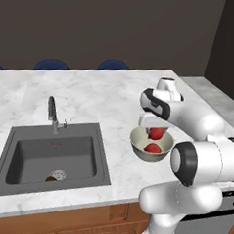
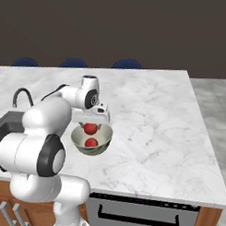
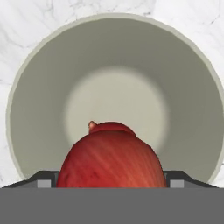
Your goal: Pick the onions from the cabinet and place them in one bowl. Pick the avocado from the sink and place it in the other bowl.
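**Mia:** What is the robot doing now?

**Ben:** Its pincer hangs over a bowl in the middle of the right base view. It is pinching a red onion between its two tips.

**Mia:** Is the onion in the bowl yet?

**Ben:** Not quite. It sits just above the rim. In the hand view the held onion is at the bottom, with the pale inside of the bowl all around and behind it.

**Mia:** So how should the robot do it well?

**Ben:** It looks like it should stay over the middle of the bowl and then let its tips spread. The onion is round, so it may roll. A drop from low down would be softer.

**Mia:** Is anything in the bowl already?

**Ben:** Yes. Another red onion lies at the bottom of it, right under the held one.

**Mia:** And the sink?

**Ben:** The sink is at the lower left of the left base view, set into the white bench. A small dark lump lies by the drain. That looks like the avocado, not picked up yet.
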Robot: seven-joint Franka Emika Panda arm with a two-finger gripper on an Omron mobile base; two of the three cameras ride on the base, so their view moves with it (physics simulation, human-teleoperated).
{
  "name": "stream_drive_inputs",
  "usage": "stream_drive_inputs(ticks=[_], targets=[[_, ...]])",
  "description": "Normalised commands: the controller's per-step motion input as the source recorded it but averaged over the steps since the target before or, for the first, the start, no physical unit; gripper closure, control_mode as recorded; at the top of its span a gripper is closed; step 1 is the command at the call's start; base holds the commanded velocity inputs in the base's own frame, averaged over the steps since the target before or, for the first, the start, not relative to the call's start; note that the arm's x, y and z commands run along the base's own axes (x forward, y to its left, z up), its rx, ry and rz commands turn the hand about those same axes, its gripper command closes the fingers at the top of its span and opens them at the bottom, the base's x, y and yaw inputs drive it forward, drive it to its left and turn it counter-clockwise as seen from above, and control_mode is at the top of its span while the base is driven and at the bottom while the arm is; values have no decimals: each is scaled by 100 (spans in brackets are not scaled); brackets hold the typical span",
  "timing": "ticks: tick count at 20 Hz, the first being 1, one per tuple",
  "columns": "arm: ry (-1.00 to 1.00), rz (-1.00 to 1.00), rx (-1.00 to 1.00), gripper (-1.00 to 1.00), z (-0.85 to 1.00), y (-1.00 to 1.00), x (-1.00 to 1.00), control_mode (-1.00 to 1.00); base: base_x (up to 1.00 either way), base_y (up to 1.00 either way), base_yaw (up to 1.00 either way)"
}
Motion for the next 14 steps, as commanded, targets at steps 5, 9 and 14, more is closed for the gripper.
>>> stream_drive_inputs(ticks=[5, 9, 14], targets=[[0, 0, 0, 100, -25, 0, 0, -100, 0, 0, 0], [1, 0, 0, 100, -19, 0, 0, -100, 0, 0, 0], [2, 0, 0, 100, -12, 0, 0, -100, 0, 0, 0]])
